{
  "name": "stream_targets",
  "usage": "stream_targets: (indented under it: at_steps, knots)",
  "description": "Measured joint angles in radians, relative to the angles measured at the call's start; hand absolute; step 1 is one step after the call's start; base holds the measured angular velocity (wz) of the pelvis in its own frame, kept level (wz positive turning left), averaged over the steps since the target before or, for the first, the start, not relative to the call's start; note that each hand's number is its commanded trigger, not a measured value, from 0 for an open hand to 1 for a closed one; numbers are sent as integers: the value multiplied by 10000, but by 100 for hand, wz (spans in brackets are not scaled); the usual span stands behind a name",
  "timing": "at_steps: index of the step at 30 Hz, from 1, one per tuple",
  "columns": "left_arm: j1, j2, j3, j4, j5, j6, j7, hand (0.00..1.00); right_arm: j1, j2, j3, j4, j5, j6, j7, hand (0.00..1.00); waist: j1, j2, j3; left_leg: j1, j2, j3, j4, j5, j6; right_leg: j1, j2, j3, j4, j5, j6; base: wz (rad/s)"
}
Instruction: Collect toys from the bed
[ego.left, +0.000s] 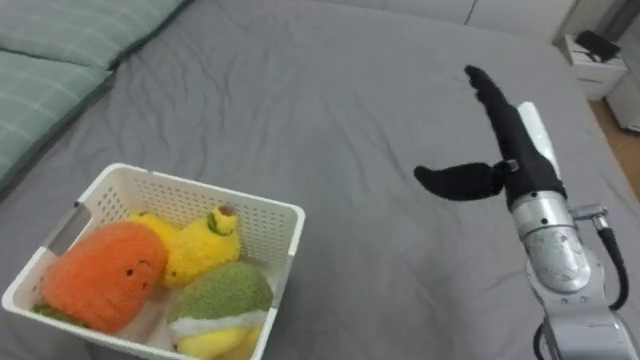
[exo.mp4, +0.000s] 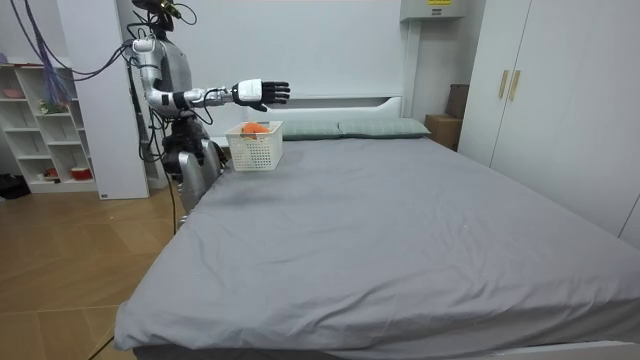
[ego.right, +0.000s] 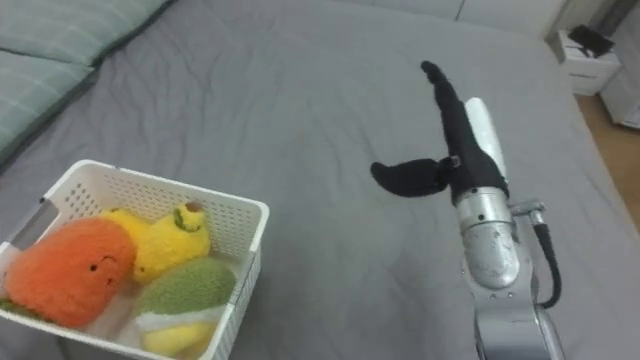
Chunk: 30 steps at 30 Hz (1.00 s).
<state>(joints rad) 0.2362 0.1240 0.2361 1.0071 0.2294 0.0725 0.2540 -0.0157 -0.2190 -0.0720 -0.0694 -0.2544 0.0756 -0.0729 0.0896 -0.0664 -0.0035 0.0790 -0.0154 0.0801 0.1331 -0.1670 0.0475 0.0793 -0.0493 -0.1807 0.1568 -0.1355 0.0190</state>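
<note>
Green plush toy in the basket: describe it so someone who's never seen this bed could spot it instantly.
On the grey bed, a white slotted basket sits near the pillows. The green plush toy lies in its right-hand corner, beside the orange plush and yellow plush; it alone has a green top over pale yellow.

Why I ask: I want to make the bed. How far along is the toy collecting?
Done: an orange plush, a yellow plush and a green plush lie in the white basket on the bed. In hand: nothing; the right hand hangs open above the bed. Left: seemingly nothing; the rest of the bed lies bare.
</note>
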Motion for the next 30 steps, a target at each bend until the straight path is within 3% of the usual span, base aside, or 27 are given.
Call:
stream_targets:
  at_steps: [3,10,18,21,27,30]
  knots:
    - [21,-41,10,0,-2,92,35,0,221,-19,-491,2,262,-293,-404,0,-312,-41,-22,-40,23,194,9,-12,4,-150,20,155,45,7,-10,-15]
    - [37,-70,-35,338,-27,132,127,0,883,-19,-1226,468,1791,-678,-1719,0,-833,160,96,-51,43,284,2,-8,4,-270,29,255,128,9,-12,-4]
    - [113,-128,-37,345,-431,134,409,0,1693,286,-1471,2048,2774,-767,-3165,0,-1230,142,85,-28,37,309,1,-9,2,-293,37,286,73,-7,-8,-1]
    - [152,-158,-46,350,-445,134,467,0,1925,291,-1459,2796,3211,-980,-3556,0,-1169,146,85,51,56,471,-24,-12,-3,-286,77,478,89,-9,-8,-12]
    - [195,-200,-129,322,-1306,92,591,0,1963,353,-1450,5383,6327,-1309,-3841,0,-1172,254,119,179,70,550,0,-24,-9,-283,82,565,87,-55,-7,-3]
    - [189,-210,-96,354,-1604,54,599,0,1996,459,-1577,7141,7966,-1365,-3811,0,-1271,305,83,195,62,483,-2,-26,-12,-247,78,490,94,-72,-8,2]
